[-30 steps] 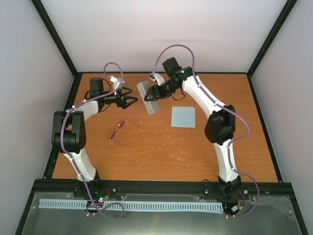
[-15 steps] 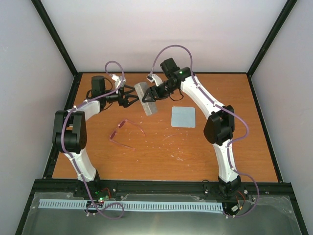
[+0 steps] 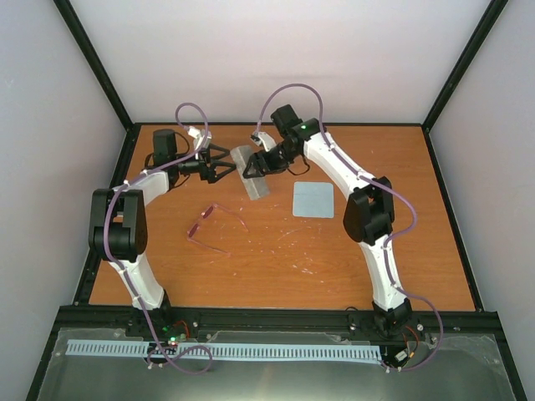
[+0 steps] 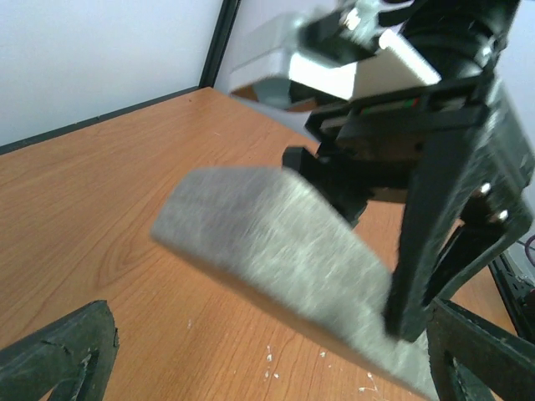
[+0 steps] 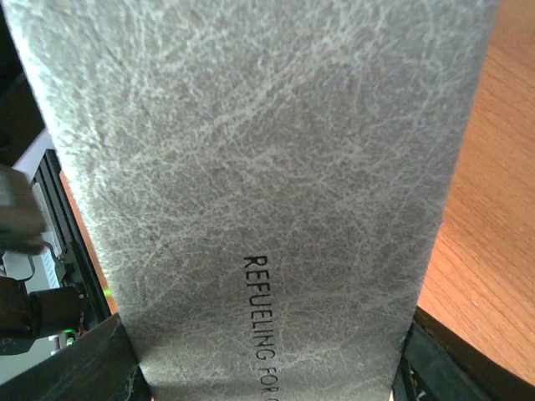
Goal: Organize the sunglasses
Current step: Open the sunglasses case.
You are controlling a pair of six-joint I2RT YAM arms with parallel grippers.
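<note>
Right end effector [image 3: 257, 164] is gripping our grey rectangular case [image 3: 260, 186], left end effector [image 3: 229, 161] gaping; thin pink-red sunglasses [image 3: 214, 226] are lying uncased.

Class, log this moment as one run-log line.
right gripper: shut on grey case, held off table | left gripper: open, beside grey case | sunglasses: on table, untouched | cloth: flat on table

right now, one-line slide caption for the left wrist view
Right gripper holds the grey case tilted over the table, facing the open left gripper
</note>
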